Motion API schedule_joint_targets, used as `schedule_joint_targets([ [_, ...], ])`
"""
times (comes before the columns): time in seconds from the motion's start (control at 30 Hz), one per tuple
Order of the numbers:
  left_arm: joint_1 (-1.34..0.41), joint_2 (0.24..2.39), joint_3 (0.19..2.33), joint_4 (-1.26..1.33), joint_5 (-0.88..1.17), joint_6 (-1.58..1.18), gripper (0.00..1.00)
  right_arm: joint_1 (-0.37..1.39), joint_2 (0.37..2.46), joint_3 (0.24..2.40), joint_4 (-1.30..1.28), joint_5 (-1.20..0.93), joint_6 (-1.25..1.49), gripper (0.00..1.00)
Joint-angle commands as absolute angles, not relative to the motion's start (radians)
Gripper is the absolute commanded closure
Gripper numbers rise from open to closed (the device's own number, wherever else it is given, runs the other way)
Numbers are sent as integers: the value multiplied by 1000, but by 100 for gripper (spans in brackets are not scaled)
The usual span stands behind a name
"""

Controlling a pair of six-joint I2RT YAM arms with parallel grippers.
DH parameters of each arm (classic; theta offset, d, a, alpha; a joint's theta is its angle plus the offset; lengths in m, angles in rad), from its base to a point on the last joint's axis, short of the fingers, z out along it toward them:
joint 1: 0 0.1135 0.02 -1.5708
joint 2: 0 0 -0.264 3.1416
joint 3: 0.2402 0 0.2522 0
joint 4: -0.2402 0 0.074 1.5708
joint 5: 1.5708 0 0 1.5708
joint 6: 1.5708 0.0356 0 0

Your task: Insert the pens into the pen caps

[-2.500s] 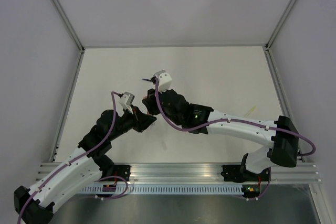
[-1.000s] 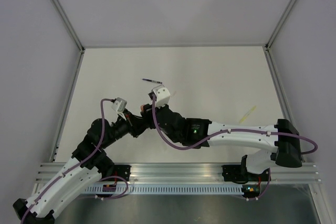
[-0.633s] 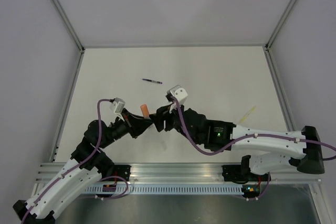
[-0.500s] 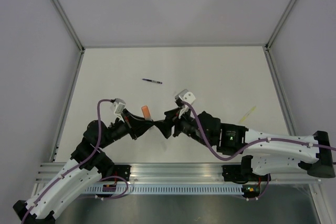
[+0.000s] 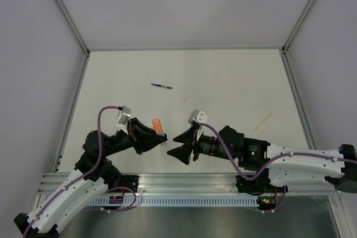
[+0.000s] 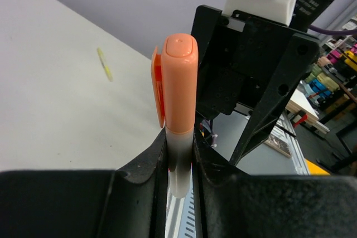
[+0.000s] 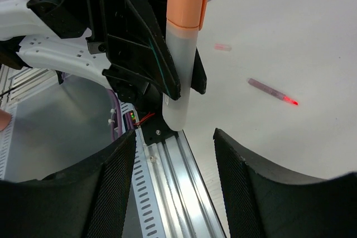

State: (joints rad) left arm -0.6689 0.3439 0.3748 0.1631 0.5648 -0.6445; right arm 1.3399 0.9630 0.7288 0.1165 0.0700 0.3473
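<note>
white arms (image 5: 304, 159), black joints (image 5: 233, 139), purple cables (image 5: 100, 124)

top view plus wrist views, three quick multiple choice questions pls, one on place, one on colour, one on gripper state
1. Where is the thin dark purple pen? A) lying loose on the white table B) standing in a holder C) clamped between fingers
2. What colour is the stubby plastic cap on the pale-barrelled pen in the left gripper? A) blue B) orange C) green
3. How is the right gripper? A) shut on a pen B) open, holding nothing C) shut on a cap
Answers: 1 A, it lies alone on the table; 2 B, both wrist views show orange; 3 B, its jaws stand wide apart.
</note>
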Motion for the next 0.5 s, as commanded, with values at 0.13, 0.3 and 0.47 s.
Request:
schedule_joint_targets([
  [0.13,-664,336,387,313,670,-730,98,1345,1005,738,247,3,354,40],
  [0.3,-666,334,383,322,686,-730,98,1344,1051,756,285,0,357,43],
  [0.47,-666,325,379,325,686,-727,98,1344,1061,759,337,-35,368,49],
])
